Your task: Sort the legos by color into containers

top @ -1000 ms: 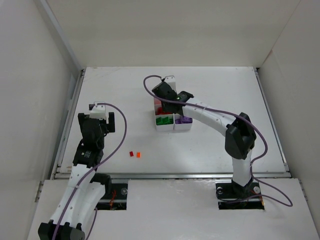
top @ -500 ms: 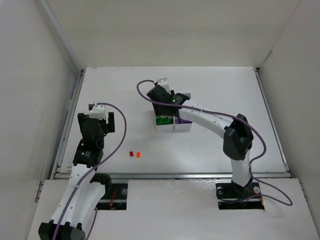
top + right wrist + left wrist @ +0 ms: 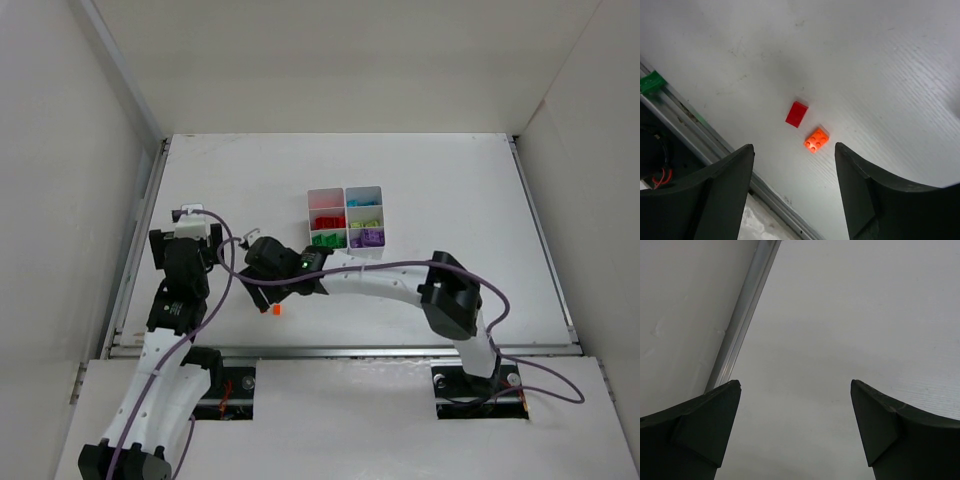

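Jaws apart, the right gripper (image 3: 794, 146) hangs over a red brick (image 3: 797, 114) and an orange brick (image 3: 816, 140) near the front rail (image 3: 690, 117). The left gripper (image 3: 795, 384), jaws also apart, faces the side rail (image 3: 745, 315).

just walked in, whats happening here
The right arm's tool, open, hovers over two loose bricks near the front edge of the table: a red brick and an orange brick. The white tray further back already holds sorted legos. The left tool is open over the table, holding nothing.
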You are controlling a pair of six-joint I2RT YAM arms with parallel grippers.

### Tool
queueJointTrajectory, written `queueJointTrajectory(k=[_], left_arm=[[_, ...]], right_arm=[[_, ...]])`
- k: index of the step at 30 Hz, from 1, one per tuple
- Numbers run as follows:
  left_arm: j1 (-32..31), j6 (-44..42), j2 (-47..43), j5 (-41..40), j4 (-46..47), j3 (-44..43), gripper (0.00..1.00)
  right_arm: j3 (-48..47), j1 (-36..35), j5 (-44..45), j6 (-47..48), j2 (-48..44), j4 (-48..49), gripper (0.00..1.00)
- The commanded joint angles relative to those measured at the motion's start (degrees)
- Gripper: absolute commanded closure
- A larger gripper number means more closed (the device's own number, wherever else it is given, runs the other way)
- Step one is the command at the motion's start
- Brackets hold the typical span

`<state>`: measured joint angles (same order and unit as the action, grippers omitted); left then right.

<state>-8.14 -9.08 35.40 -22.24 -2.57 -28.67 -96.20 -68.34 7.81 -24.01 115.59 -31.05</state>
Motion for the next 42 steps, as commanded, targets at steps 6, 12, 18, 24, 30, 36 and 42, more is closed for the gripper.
queueJointTrajectory(k=[6,12,18,24,30,36,42], left_arm=[[0.06,0.38,-0.86,-4.21,3.1,0.36,0.09],[0.06,0.38,-0.86,-4.22,3.62,0.36,0.09],[0.06,0.38,-1.38,-3.69,3.62,0.36,0.09],[0.06,0.38,-1.38,-3.69,3.62,0.36,0.09],[0.06,0.38,-1.38,-3.69,3.62,0.36,0.09],[0.06,0.38,-1.91,-3.69,3.62,0.36,0.09],[0.06,0.38,-1.91,-4.3,3.62,0.36,0.09]], right_arm=[[-5.83,0.04,-5.7,-4.28,8.94,4.95,0.29],[-6.45,0.04,-2.38,-6.57,11.23,2.67,0.39],[-7.51,-1.19,0.79,-7.89,13.26,-0.33,0.53],[-8.74,-1.71,1.94,-9.04,15.28,-1.9,0.69],[-8.91,-1.71,4.66,-10.79,15.19,-4.02,0.9],[-7.86,-1.71,9.49,-10.79,11.51,-2.44,1.0],[-7.86,0.48,15.46,-11.84,2.46,-2.44,1.0]])
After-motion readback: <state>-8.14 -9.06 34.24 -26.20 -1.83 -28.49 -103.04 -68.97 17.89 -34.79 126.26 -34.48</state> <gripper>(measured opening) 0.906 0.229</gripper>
